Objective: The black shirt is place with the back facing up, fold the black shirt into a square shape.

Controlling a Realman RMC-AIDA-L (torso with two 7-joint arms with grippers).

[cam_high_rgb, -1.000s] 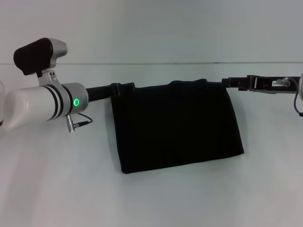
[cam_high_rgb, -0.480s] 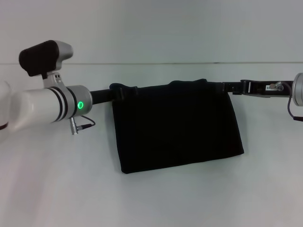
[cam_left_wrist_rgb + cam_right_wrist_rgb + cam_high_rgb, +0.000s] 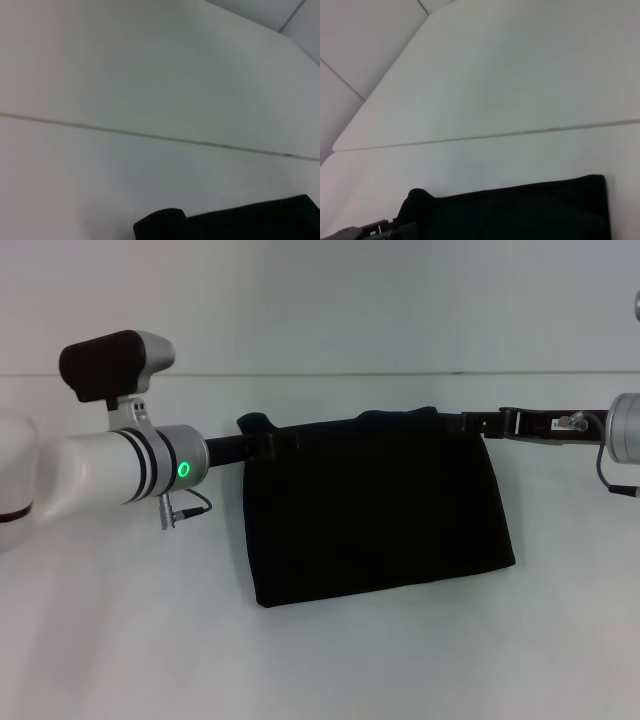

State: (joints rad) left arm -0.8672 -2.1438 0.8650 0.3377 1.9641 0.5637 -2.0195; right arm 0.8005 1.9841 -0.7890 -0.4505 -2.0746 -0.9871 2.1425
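The black shirt (image 3: 375, 510) lies folded into a wide rectangle in the middle of the white table, plain side up. My left gripper (image 3: 285, 440) reaches in low from the left and lies over the shirt's far left corner, beside a small raised lump of cloth (image 3: 256, 423). My right gripper (image 3: 475, 423) comes in from the right at the far right corner. Black gripper parts blend into the black cloth. The shirt's far edge (image 3: 250, 222) shows in the left wrist view. The right wrist view shows the shirt (image 3: 520, 210) with the left gripper (image 3: 365, 232) beyond it.
The white table (image 3: 350, 660) spreads out around the shirt on all sides. A thin seam (image 3: 320, 374) runs across the table behind the shirt. A pale wall stands beyond the table.
Both arms have slid inward along the shirt's far edge: the left arm to the right, the right arm to the left. The shirt's far left corner has been pushed inward and bunched up; the rest keeps its place.
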